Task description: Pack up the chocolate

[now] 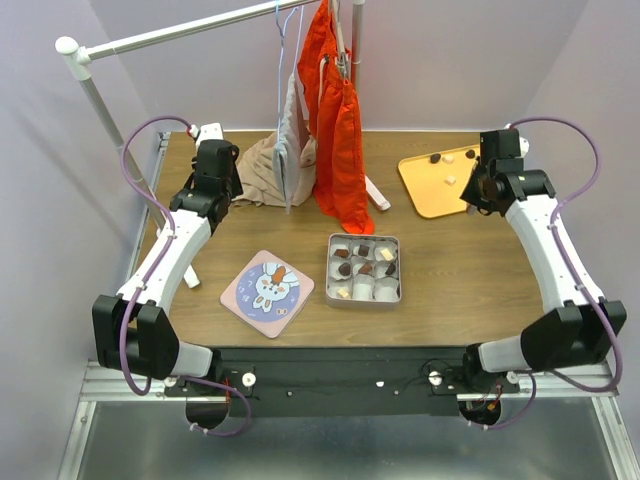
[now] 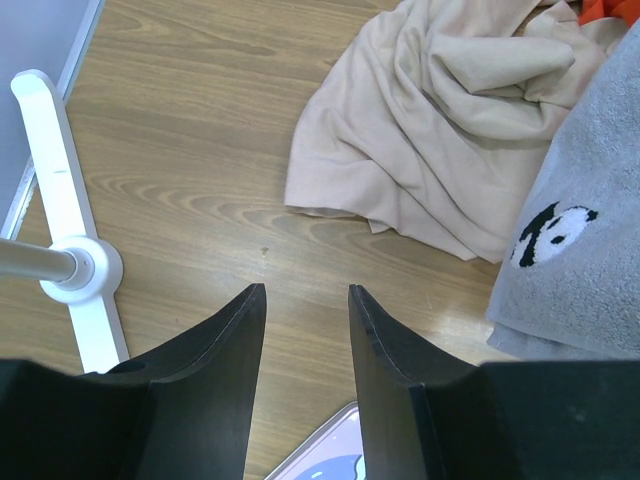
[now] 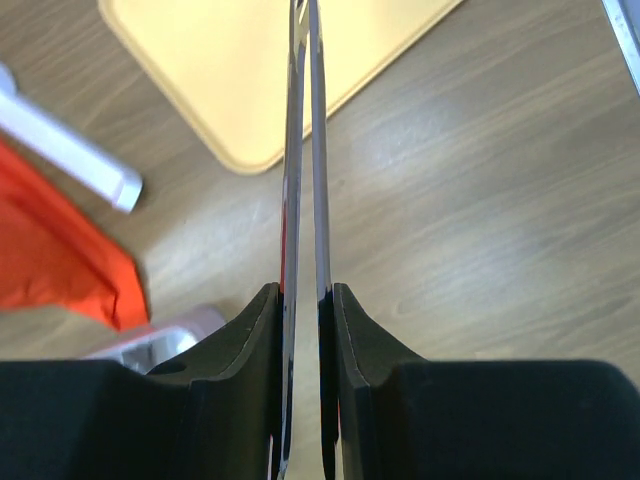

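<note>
Several chocolate pieces, dark (image 1: 436, 158) and cream (image 1: 451, 180), lie on an orange tray (image 1: 425, 190) at the back right. More pieces (image 1: 345, 268) sit in white paper cups in a metal tin (image 1: 398, 270) at the table's middle. My right gripper (image 1: 478, 192) hovers at the tray's right edge. In the right wrist view it (image 3: 305, 290) is shut on metal tongs (image 3: 305, 120), whose blades reach over the tray (image 3: 230, 70); no chocolate shows between them. My left gripper (image 2: 305, 290) is open and empty above bare wood at the back left (image 1: 220, 195).
The tin's lid with a rabbit picture (image 1: 267, 293) lies left of the tin. A white clothes rack (image 1: 100, 45) holds orange garments (image 1: 340, 130) and a grey panda towel (image 2: 580, 250). A beige cloth (image 2: 440, 130) lies beside the rack foot (image 2: 60, 200).
</note>
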`<state>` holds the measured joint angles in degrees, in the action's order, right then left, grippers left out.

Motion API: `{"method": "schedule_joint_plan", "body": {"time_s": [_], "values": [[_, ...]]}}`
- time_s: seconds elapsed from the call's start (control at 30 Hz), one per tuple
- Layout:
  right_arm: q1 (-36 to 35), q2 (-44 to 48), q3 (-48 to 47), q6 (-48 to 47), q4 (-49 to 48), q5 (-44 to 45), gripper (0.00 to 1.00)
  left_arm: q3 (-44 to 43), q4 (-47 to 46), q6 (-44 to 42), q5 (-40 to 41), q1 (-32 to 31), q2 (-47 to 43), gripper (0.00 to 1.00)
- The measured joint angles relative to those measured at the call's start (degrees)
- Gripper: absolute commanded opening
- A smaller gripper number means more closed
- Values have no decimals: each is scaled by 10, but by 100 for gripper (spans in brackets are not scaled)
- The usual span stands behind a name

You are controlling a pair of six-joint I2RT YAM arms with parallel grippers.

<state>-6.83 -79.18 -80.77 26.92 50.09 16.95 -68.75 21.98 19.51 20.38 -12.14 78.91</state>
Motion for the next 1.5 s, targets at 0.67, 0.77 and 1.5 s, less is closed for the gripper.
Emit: {"method": "schedule_joint_plan", "body": {"time_s": [0.67, 0.77, 1.5], "values": [[106, -122, 9, -32, -94, -47, 47, 2, 0, 0, 0, 3, 0, 48], [106, -129, 12, -35, -100, -58, 47, 2, 0, 0, 0, 4, 0, 48], [121, -184, 12, -55, -125, -64, 46, 2, 0, -1, 1, 5, 8, 48]]}}
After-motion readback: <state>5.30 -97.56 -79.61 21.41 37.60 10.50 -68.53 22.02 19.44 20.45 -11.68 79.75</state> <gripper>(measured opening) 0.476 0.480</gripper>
